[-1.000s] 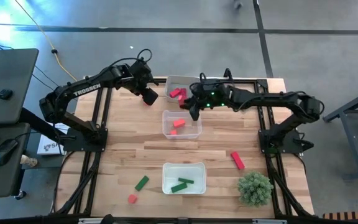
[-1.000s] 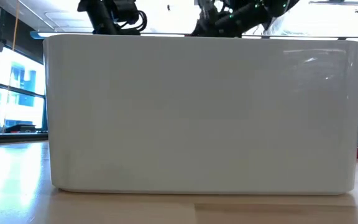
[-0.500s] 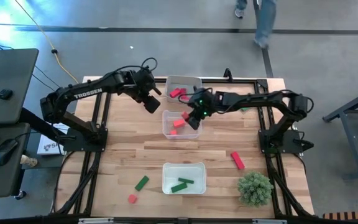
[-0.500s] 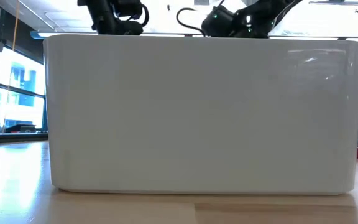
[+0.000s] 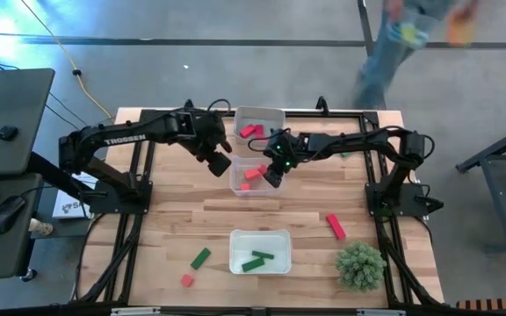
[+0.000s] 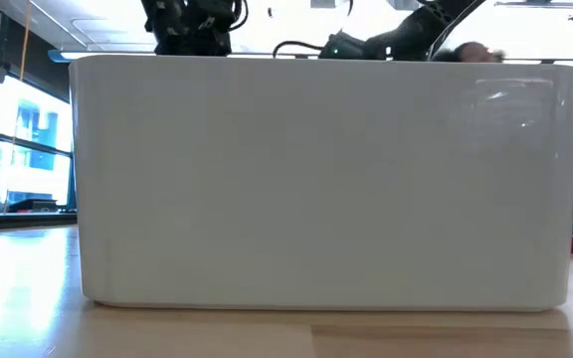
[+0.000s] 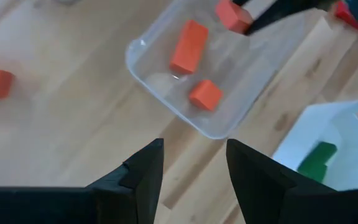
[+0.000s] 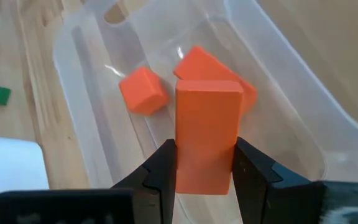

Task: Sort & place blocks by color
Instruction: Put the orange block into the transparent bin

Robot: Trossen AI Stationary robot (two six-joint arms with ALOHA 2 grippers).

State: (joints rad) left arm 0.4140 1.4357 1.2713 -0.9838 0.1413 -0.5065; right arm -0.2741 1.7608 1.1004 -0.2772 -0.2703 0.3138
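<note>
Holding an orange-red block (image 8: 207, 134) clamped upright between its fingers, the right pincer (image 5: 273, 172) hangs over the middle clear tray (image 5: 235, 183), where two more orange-red blocks (image 8: 143, 89) lie on the bottom. To do this drop well, I judge the block should be lowered inside the tray walls, away from the rim, and released over a bare patch so it does not bounce off the pieces beneath. The left pincer (image 5: 220, 163), fingers apart and empty, waits just left of that tray; it should keep out of the way.

Beyond, the far tray (image 5: 271, 114) holds crimson-pink blocks (image 5: 251, 132), and the near tray (image 5: 237, 237) holds green blocks (image 5: 257, 260). Loose on the pale wooden desk (image 5: 174, 211) are a green block (image 5: 200, 258) and a small red one (image 5: 187, 280) near left, and a crimson-pink block (image 5: 335, 226) at right beside a bushy green plant (image 5: 359, 265). A person (image 5: 402, 39) walks across the grey floor beyond the desk.
</note>
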